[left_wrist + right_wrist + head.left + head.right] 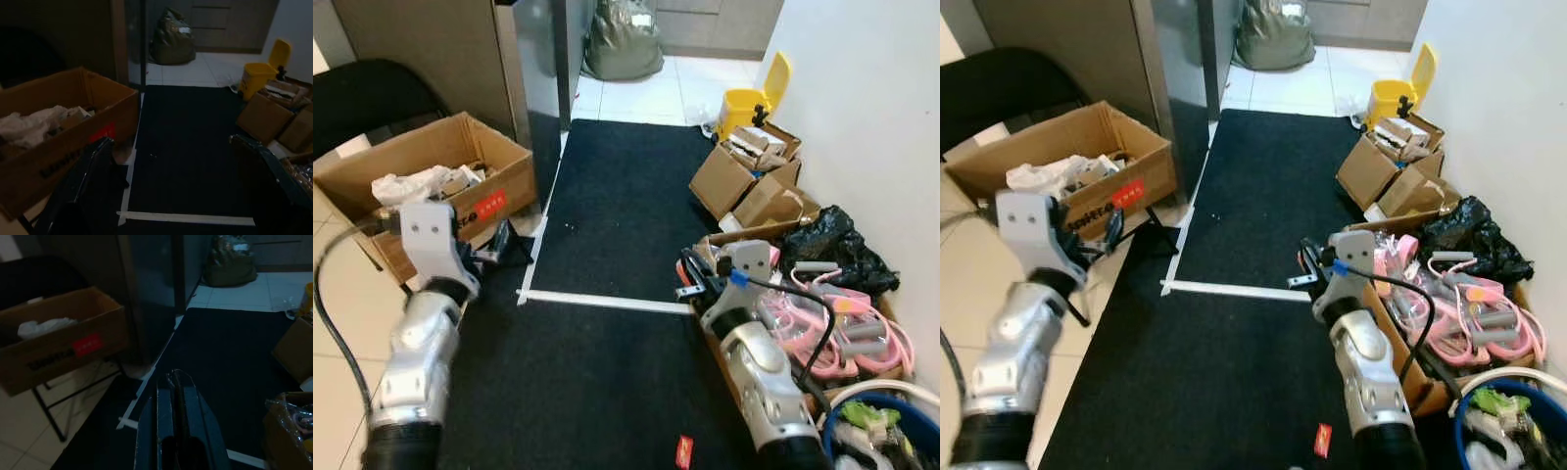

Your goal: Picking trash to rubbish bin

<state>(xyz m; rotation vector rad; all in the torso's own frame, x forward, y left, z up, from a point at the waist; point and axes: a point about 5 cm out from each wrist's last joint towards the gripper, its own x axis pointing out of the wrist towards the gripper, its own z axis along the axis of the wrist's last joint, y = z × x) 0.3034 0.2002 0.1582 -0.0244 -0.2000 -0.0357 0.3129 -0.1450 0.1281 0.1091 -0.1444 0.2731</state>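
Both arms are up over the black mat (617,196): the left gripper (171,161) has its fingers spread wide with nothing in them, the right gripper (177,396) has its fingers pressed together, empty. A small red scrap of trash (683,451) lies on the mat near its right edge, beside the right arm, and the yellow rubbish bin (751,103), lid up, stands well away past the mat's far right corner.

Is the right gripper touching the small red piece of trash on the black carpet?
Apart. In the left eye view the right gripper is raised near the white tape line, while the small red piece of trash lies on the black carpet much nearer the camera, beside the arm.
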